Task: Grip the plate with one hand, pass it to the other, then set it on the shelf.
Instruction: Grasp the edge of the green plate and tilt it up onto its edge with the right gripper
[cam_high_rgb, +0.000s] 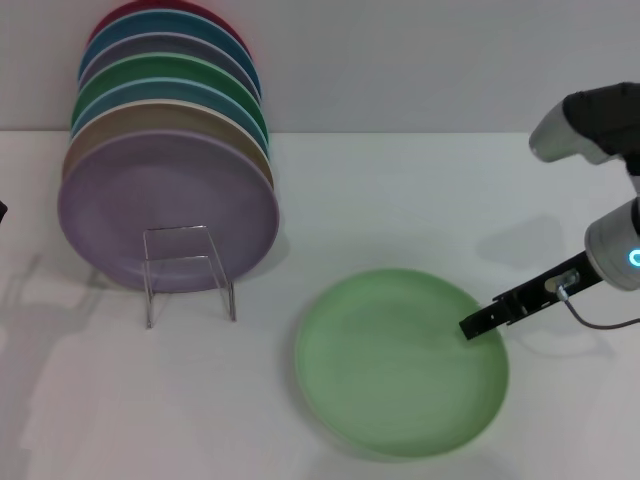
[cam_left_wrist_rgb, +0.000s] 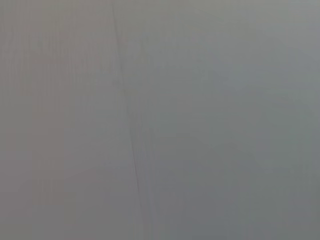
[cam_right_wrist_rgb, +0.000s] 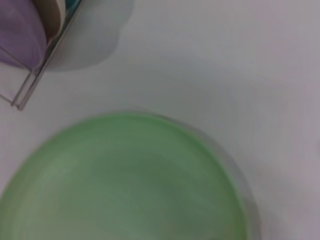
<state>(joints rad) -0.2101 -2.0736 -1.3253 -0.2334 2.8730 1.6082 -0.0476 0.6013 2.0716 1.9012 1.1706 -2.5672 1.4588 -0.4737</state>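
A: Where is the plate (cam_high_rgb: 400, 362) lying?

B: It is lying flat on the white table (cam_high_rgb: 420, 200), at about five o'clock in the head view. In the right wrist view the plate (cam_right_wrist_rgb: 125, 180) is filling the lower half of the picture.

A: And the right gripper (cam_high_rgb: 472, 326)?

B: It is reaching in from three o'clock on its grey-white arm with the blue ring glowing. Its slim black tip is sitting over the plate's rim at the plate's two o'clock edge. The claw is partly open, but I cannot tell whether it is touching the rim.

A: What is standing near ten o'clock?

B: The wire shelf (cam_high_rgb: 188, 272) is standing there, well apart from the pale green plate. A row of plates is leaning upright in it, with a lavender plate (cam_high_rgb: 165, 210) at the front and tan, green, blue and red ones behind. A corner of the shelf (cam_right_wrist_rgb: 30, 85) is also showing in the right wrist view.

A: The left gripper?

B: It is not showing anywhere. The left wrist view is giving only a plain grey surface.
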